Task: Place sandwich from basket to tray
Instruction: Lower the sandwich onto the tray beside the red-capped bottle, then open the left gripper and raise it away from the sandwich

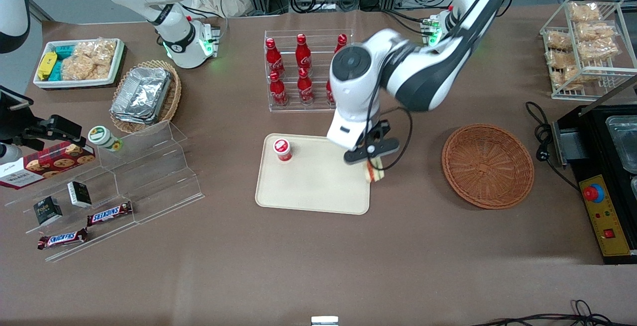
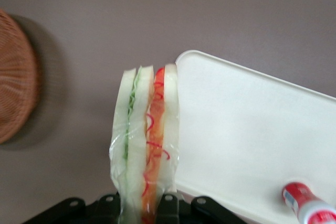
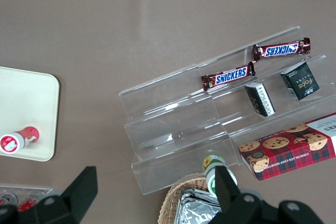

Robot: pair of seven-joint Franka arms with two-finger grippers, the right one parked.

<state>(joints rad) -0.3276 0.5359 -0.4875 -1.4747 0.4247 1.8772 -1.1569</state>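
Brown tabletop everywhere; your gripper [image 1: 374,161] had the sandwich [image 2: 147,140] pinched upright, probably hovering at the tray [image 1: 318,191] edge to clear its rim.

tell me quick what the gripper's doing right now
Gripper: shut on the sandwich, held over the edge of the tray on the side toward the basket.
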